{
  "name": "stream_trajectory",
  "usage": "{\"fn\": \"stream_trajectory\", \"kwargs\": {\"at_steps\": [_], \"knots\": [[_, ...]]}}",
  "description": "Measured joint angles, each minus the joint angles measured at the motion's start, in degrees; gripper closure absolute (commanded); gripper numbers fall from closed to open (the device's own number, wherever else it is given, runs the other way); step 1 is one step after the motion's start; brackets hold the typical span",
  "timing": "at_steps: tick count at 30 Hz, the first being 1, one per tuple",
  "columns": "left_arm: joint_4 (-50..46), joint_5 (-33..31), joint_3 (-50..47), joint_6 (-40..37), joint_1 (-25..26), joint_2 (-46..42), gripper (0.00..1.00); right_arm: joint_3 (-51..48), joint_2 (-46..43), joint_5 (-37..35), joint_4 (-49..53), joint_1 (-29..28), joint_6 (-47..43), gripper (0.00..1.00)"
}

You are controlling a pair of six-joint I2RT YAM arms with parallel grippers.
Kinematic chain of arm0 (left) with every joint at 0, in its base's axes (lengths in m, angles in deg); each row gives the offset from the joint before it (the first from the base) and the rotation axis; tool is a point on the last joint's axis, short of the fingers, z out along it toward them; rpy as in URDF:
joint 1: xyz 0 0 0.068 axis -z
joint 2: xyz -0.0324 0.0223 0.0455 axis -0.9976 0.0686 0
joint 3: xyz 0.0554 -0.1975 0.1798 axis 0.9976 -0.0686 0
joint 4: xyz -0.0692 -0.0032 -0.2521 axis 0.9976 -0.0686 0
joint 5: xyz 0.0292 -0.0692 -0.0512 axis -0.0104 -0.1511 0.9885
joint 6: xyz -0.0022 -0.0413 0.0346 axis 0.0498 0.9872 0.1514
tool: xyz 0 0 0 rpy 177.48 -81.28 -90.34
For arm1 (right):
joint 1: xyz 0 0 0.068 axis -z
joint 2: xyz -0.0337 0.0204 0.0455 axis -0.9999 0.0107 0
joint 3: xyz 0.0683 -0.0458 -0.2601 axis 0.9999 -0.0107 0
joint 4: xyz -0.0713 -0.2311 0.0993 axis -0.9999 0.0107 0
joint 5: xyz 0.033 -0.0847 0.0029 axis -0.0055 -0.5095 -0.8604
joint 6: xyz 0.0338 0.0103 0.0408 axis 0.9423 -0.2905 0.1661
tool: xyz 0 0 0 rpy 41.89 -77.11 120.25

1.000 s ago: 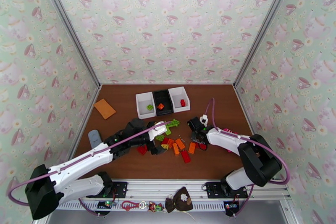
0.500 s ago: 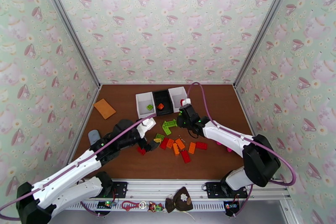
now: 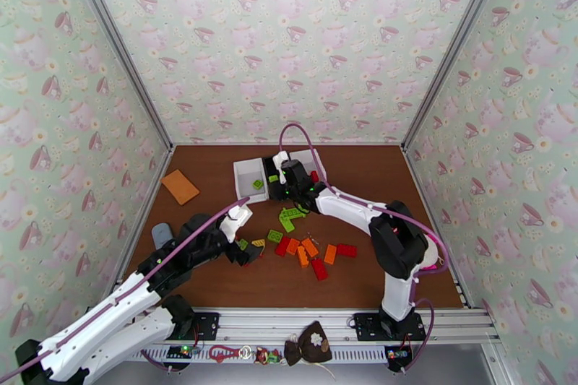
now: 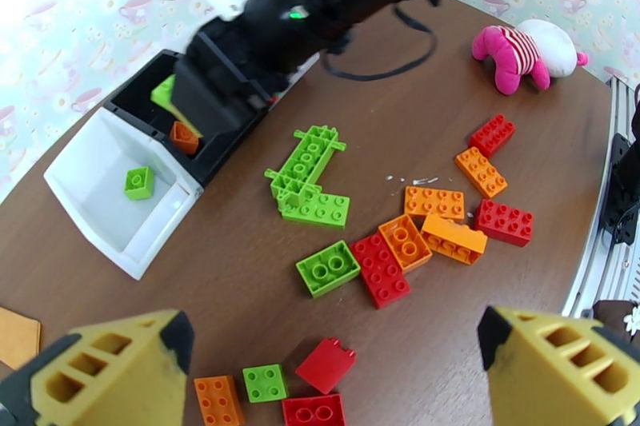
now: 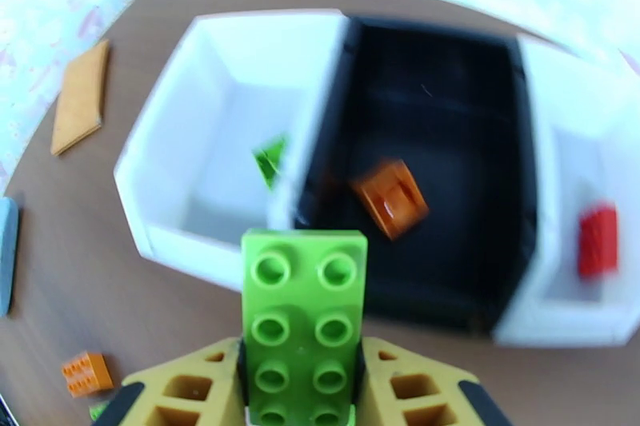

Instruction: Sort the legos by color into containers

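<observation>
Clenched on a lime green eight-stud brick (image 5: 304, 292), the right gripper (image 5: 302, 392) has swung from the pile (image 3: 311, 248) to where the left white bin (image 5: 208, 92), already holding green, meets the black bin (image 5: 448, 100), so this brick looks nearly home, while the left gripper (image 4: 332, 356) hangs spread wide and empty.

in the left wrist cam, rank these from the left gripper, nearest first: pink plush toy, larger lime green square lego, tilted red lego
From the left gripper:
1. tilted red lego, right under it, at the bottom of the view.
2. larger lime green square lego, mid-table, straight ahead.
3. pink plush toy, far right, near the table edge.
</observation>
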Motion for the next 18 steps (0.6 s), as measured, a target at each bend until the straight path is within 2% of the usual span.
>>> {"fn": "stream_trajectory", "kwargs": {"at_steps": [14,16,18], "knots": [[-1.14,-1.68,0.0,0.66,-0.35,-0.52,0.0,18.29,16.44,2.51,-1.31,-0.24,-1.57,0.63],[-1.4,-1.97,0.0,1.01,-0.46,-0.83,0.0,19.74,17.44,2.51,-0.85,-0.24,-1.55,0.57],[-1.66,-2.6,0.0,1.7,-0.5,-0.98,0.0,20.04,17.44,2.84,-0.48,-0.26,-1.53,0.46]]}}
